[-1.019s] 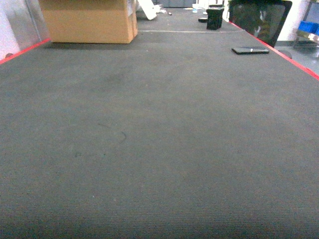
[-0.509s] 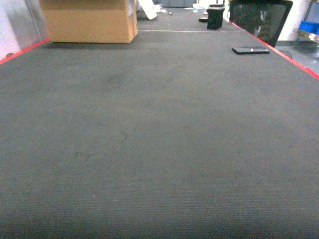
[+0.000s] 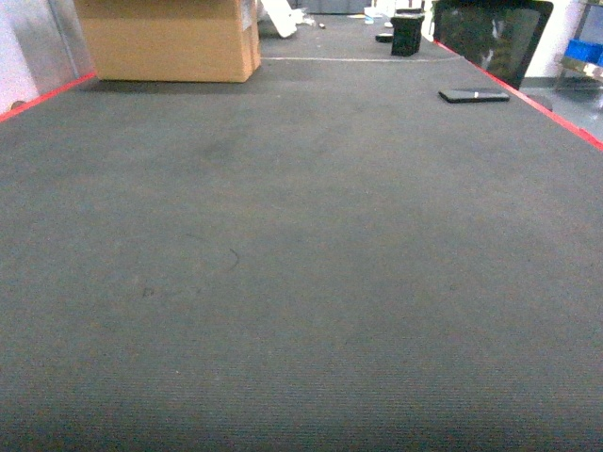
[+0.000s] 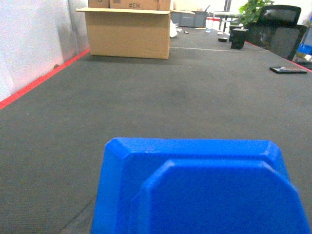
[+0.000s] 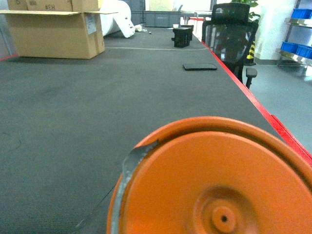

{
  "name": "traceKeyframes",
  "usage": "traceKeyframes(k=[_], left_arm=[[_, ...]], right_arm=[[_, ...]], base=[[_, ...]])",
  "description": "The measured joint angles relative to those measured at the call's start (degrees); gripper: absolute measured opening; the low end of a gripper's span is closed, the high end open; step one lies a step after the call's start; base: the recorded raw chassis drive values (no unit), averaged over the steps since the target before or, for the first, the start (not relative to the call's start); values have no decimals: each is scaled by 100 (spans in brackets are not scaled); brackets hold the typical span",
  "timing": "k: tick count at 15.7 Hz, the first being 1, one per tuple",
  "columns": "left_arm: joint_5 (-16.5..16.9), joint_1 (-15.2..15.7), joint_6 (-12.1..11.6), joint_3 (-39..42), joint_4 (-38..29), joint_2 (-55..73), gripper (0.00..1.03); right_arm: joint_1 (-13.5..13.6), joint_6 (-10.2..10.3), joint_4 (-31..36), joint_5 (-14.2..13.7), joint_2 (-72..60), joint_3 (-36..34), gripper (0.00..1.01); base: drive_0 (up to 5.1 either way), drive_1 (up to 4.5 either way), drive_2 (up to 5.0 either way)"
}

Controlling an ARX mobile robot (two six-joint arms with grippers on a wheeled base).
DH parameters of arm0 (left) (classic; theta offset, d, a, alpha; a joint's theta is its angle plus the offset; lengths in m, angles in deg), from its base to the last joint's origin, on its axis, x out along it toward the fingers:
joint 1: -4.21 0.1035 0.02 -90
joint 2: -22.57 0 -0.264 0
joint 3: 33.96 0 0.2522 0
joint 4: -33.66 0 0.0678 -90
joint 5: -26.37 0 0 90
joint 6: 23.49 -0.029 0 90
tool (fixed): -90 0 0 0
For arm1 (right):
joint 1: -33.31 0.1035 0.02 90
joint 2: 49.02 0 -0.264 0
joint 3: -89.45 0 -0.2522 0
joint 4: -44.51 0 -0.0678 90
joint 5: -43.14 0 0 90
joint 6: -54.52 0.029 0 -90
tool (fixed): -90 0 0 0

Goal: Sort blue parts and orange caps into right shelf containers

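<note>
Head view: no arm or gripper in frame. Only a wide dark grey ribbed mat (image 3: 301, 282) edged in red, a brown cardboard box (image 3: 168, 38) at upper left, a flat black phone-like slab (image 3: 473, 95) at upper right, a black mesh office chair (image 3: 495, 38) behind it, a small black bin (image 3: 406, 33) at top centre.

Left wrist view: fills the lower half with a bright blue plastic part (image 4: 200, 187), smooth, with bevelled corners and a raised inner panel, pressed close to the lens. Fingers hidden, so jaw state impossible to tell. Same cardboard box at upper left.

Right wrist view: dominated at lower right by a round orange cap (image 5: 214, 180), end-on, with a raised rim and small central hole; grey strip along its left edge. Fingers out of sight, jaws' state likewise unclear. Blue crates on a shelf (image 5: 296, 48) at far right edge.
</note>
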Motion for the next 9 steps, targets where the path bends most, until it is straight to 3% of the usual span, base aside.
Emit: traceKeyframes(k=[9], left_arm=[[-4,11,0,0,0,2,42]], right_arm=[[0,0,2,2,0,0,44]], base=[[0,0,0]])
